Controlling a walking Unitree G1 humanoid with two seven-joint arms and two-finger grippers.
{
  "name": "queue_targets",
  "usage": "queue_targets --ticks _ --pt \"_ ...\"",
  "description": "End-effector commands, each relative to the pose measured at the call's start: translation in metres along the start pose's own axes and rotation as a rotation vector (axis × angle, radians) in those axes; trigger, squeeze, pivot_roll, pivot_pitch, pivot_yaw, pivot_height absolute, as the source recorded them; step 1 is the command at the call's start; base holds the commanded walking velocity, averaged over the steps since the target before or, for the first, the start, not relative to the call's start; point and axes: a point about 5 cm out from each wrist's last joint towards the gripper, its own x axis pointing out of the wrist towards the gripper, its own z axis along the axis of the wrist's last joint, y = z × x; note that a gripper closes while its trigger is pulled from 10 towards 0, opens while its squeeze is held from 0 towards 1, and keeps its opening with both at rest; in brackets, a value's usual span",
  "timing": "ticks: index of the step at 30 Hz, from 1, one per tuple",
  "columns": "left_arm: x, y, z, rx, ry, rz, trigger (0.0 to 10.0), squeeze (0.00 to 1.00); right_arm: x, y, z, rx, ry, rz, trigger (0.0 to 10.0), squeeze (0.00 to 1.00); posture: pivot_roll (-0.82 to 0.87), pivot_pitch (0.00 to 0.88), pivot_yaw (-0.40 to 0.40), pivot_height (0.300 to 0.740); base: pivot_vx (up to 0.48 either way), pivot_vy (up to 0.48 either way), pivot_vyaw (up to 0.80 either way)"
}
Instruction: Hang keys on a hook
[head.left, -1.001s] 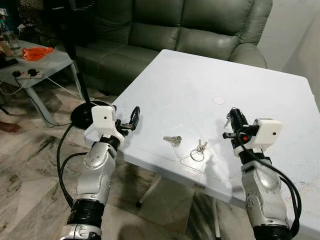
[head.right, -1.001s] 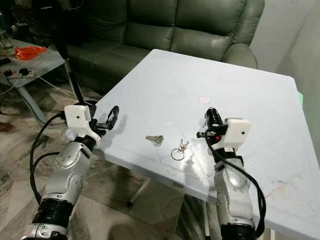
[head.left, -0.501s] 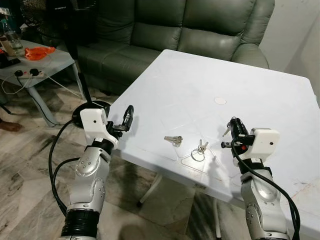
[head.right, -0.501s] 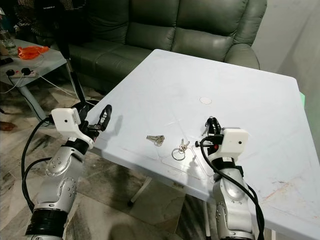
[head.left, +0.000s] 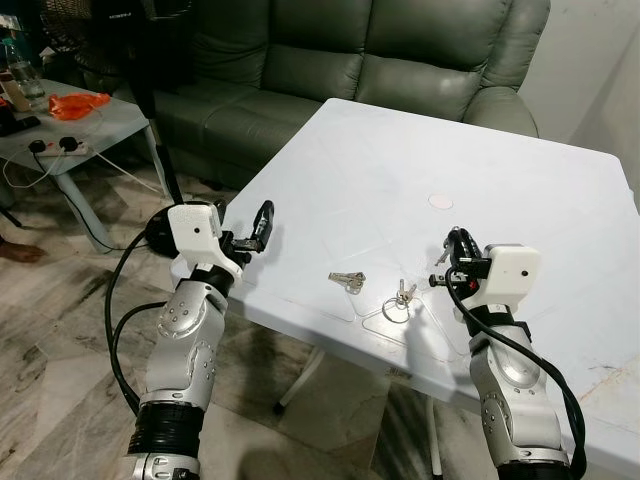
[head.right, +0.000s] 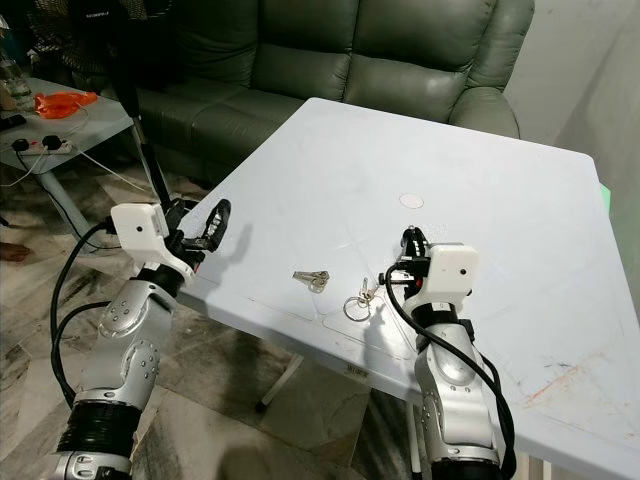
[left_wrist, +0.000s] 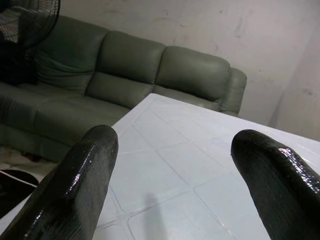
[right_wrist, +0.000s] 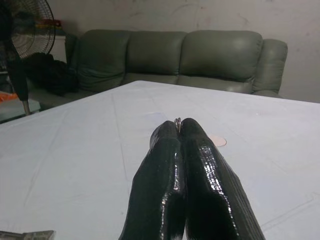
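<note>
On the white table (head.left: 380, 180) in front of a green sofa (head.left: 340, 70), we see two sets of keys: a small bunch of keys (head.left: 347, 281) lying flat near the front edge, and just beside it a second set on a ring (head.left: 398, 303). Our right gripper (head.left: 450, 258) hovers over the table close to the ringed keys, its fingers (right_wrist: 185, 180) pressed together with a thin metal ring (right_wrist: 178, 120) pinched at their tips. Our left gripper (head.left: 262, 222) hangs at the table's left edge, well apart from the keys, its fingers (left_wrist: 75, 185) spread wide. A small pale disc (head.left: 438, 201) sits further back on the tabletop.
</note>
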Motion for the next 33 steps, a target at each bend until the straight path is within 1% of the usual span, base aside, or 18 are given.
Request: queue_targets --ticks 1,8,33 --pt "0.0036 -0.0005 0.0022 -0.005 -0.001 0.007 10.0 0.0 0.0029 0.0011 0.0012 -0.008 0.003 0.004 10.0 0.0 -0.01 0.0 -0.03 0.74 0.0 0.334 0.0" --pt "0.0027 0.0002 -0.0009 -0.019 0.006 0.013 10.0 0.0 0.0023 0.002 0.0001 -0.012 0.011 0.008 10.0 0.0 -0.02 0.0 -0.035 0.74 0.0 0.479 0.0" --pt "0.0039 -0.0016 -0.002 -0.031 0.003 0.017 10.0 0.0 0.0015 0.0008 -0.0009 -0.025 0.024 0.017 10.0 0.0 -0.02 0.0 -0.048 0.74 0.0 0.48 0.0"
